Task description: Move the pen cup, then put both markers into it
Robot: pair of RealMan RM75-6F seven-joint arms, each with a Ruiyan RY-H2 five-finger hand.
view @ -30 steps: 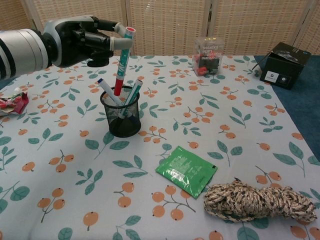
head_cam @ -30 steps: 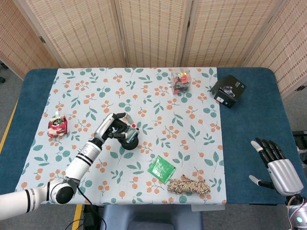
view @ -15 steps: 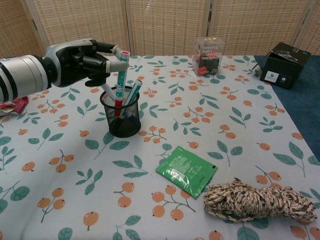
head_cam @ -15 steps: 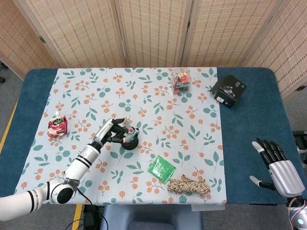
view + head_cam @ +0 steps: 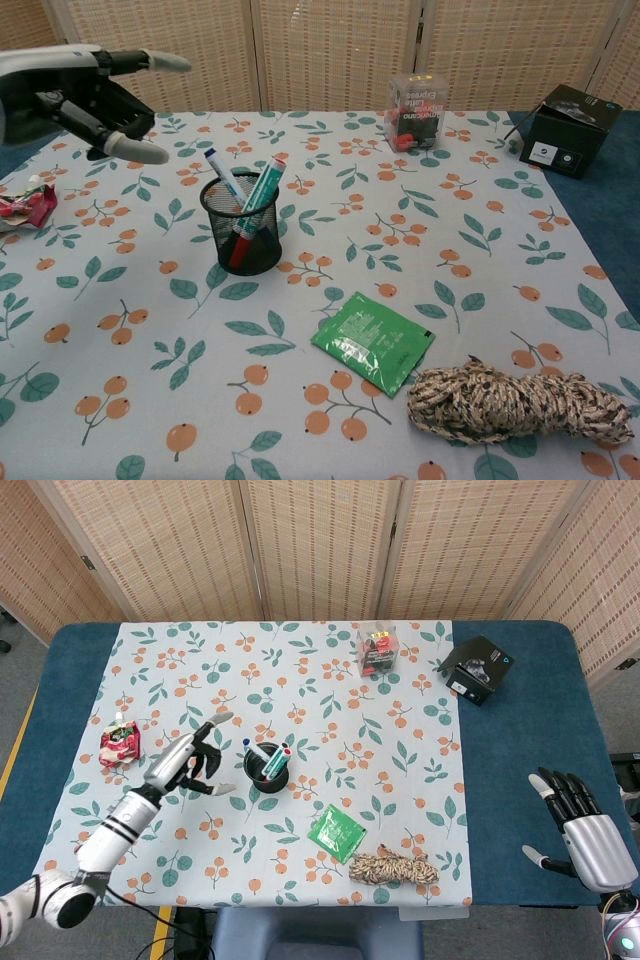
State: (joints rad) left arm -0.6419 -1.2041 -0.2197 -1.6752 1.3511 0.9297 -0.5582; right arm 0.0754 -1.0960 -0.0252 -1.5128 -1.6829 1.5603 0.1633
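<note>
The black mesh pen cup stood upright on the leaf-and-berry tablecloth, toward the left of the table's middle, with three markers inside it: a red-and-teal marker leaning to the right with its red cap low in the cup, another marker close beside it, and a white marker with a blue tip leaning to the left. The left hand hovered above and to the left of the cup, clear of it, its fingers spread wide and holding nothing; in the head view the same hand lay just beside the cup without touching it. The right hand sat well apart at the near right edge of the blue table, its fingers extended and apart, also holding nothing. In front of the cup lay a green sachet, and beside that a coil of speckled rope. A clear box with red contents and a black box stood at the far side, and a red snack pouch lay near the cloth's left edge.
</note>
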